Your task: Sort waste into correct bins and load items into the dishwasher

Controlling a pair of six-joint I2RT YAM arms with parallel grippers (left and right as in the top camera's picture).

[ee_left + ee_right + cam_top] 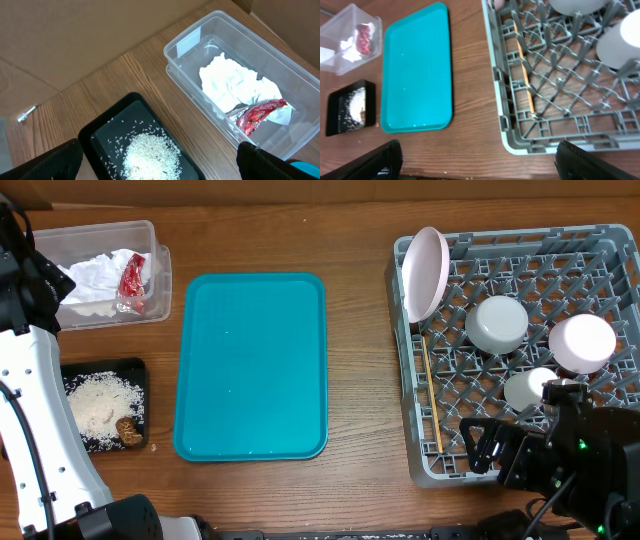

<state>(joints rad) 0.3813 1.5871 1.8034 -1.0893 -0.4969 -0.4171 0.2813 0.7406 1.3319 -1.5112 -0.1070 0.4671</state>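
Left of the teal rectangular serving tray (pixel 250 365), the clear plastic rectangular tub (pixel 90 227) holds the crumpled white paper napkin (pixel 92 277) and small red shiny wrapper (pixel 132 280). The shallow black rectangular tray (pixel 105 364) holds the white rice-like crumbs (pixel 97 405) and small brown food lump (pixel 128 430). Right of the teal tray, the large grey plastic dish rack (pixel 430 470) carries the pale pink round plate (pixel 427 273), light grey bowl (pixel 497 323), pink bowl (pixel 582 342), small white cup (pixel 527 388) and thin long wooden stick (pixel 430 395). The job is still under way. The left gripper (pixel 160 152) and right gripper (pixel 477 152) hang with jaws spread wide, empty.
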